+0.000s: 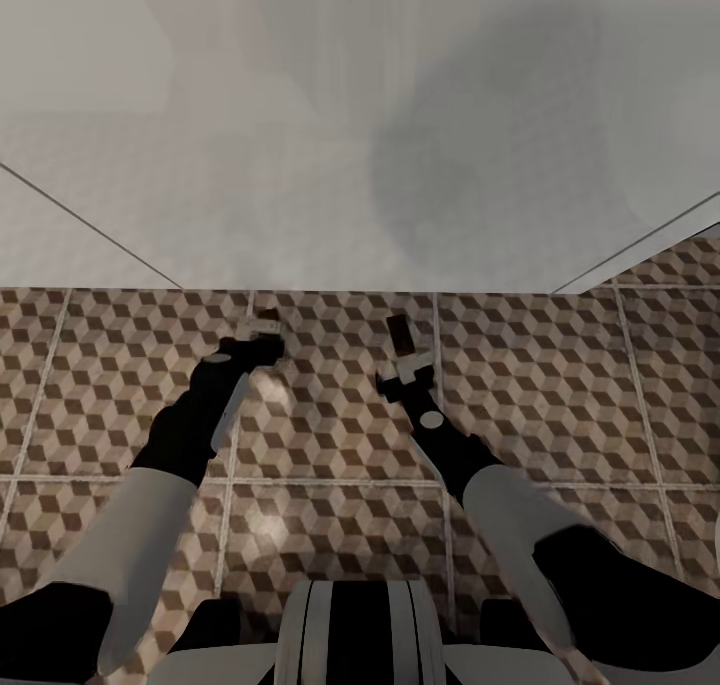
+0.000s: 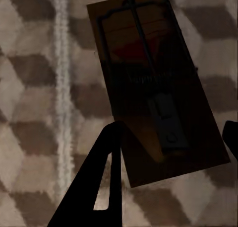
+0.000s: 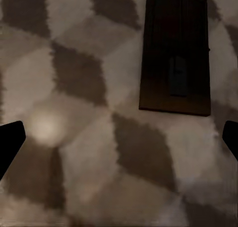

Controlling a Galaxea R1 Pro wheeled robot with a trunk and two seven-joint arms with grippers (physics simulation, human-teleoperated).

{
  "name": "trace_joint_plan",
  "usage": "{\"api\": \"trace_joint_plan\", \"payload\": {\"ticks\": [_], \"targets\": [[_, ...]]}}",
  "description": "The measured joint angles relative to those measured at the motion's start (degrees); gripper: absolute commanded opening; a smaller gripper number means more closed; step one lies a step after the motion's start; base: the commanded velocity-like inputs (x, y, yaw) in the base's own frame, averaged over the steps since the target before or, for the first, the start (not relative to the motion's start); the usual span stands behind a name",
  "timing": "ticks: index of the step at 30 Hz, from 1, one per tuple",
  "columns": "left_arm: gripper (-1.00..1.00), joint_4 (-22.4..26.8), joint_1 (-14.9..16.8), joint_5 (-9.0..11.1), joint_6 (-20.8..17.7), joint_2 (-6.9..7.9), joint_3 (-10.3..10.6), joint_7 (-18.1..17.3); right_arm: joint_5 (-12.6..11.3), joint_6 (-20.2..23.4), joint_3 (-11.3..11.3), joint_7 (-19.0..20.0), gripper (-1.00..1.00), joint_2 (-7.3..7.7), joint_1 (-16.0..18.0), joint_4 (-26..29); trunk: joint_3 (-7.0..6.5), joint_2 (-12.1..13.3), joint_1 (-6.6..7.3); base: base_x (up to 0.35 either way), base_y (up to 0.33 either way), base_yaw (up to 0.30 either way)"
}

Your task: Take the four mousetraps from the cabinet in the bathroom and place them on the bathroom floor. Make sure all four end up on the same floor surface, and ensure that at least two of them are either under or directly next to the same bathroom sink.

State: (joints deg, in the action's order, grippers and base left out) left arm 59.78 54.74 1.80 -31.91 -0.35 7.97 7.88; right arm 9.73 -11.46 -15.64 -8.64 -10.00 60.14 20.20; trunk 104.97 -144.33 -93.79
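Note:
Two mousetraps are down at the cube-patterned bathroom floor, just in front of the white sink vanity. My left gripper is low over the tiles. Its dark fingers press both long edges of a tan mousetrap with a spring bar and red mark, seen large at the fingertips. I cannot tell whether this trap rests on the tiles. My right gripper hovers open, its fingertips far apart. A second mousetrap lies flat on the floor beyond them.
The white vanity front fills the space past the tile edge, with slanted seams at both sides. Patterned tiles with pale grout lines stretch left, right and toward my base.

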Motion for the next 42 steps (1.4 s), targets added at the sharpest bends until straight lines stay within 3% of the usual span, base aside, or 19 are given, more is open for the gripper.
{"api": "trace_joint_plan", "payload": {"ticks": [5, 11, 22, 29, 34, 42], "targets": [[-1.00, 3.4, 0.0, 0.1, 0.0, 1.18, -0.1, 0.0, 0.1, -0.1, -0.8, 0.0, 1.00, 0.00, -2.6, 0.1, 0.00, 0.0, 0.00, 0.000, 0.000, 0.000], [-1.00, 4.5, 0.0, 0.2, 0.0, 1.91, -0.2, 0.0, 0.1, -0.2, -2.7, 0.0, 1.00, 0.00, -3.5, 0.1, 0.00, 0.0, 0.00, 0.000, 0.000, 0.000], [-1.00, 1.2, 0.0, 0.2, 0.1, 1.94, -0.3, 0.1, 0.1, -0.5, -3.1, -0.1, 1.00, 0.00, -3.7, 0.1, 0.00, 0.0, 0.00, 0.000, 0.000, 0.000], [-1.00, -5.5, 0.0, 0.2, 0.9, 1.47, -0.4, 0.2, 0.2, -3.5, -3.3, -0.3, 1.00, 0.00, -4.9, 0.1, 0.00, 0.0, 0.00, 0.000, 0.000, 0.000], [-1.00, -7.4, 0.0, 0.1, 1.7, 0.82, -0.3, 0.3, 0.2, -3.8, -3.4, -0.3, 1.00, 0.00, -5.8, 0.1, 0.00, 0.0, 0.00, 0.000, 0.000, 0.000], [-1.00, -7.5, 0.0, 0.1, 1.7, 0.68, -0.3, 0.3, 0.2, -3.9, -7.2, -0.4, 1.00, 0.00, -6.8, 0.2, 0.00, 0.0, 0.00, 0.000, 0.000, 0.000]]}}
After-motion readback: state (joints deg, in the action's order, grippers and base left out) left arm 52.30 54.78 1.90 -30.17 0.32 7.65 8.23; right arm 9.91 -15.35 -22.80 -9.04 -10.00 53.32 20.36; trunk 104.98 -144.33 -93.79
